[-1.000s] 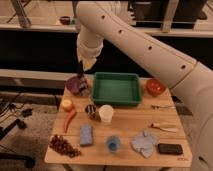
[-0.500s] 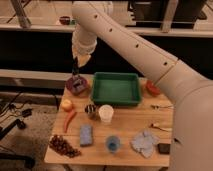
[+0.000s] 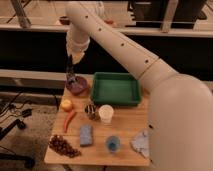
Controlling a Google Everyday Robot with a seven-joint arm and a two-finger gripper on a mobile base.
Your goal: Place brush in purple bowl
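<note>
The purple bowl [image 3: 76, 87] sits at the table's back left corner, left of the green tray [image 3: 116, 89]. My gripper [image 3: 71, 66] hangs at a slant well above the bowl's left half, at the end of the white arm that reaches in from the right. It is shut on the brush [image 3: 72, 76], a slim dark shape that hangs from the fingers toward the bowl's left rim. I cannot tell whether the brush touches the bowl's bottom.
On the wooden table [image 3: 125, 131] are an orange fruit [image 3: 66, 104], a red pepper [image 3: 69, 119], grapes [image 3: 64, 146], a blue sponge [image 3: 86, 135], a dark patterned can [image 3: 91, 110], a white cup [image 3: 105, 114], a blue cup [image 3: 112, 144] and a blue cloth [image 3: 141, 142]. My arm hides the table's right side.
The gripper has shifted left and down over the purple bowl with the brush. The arm has swung closer to the camera and now covers the table's right side.
</note>
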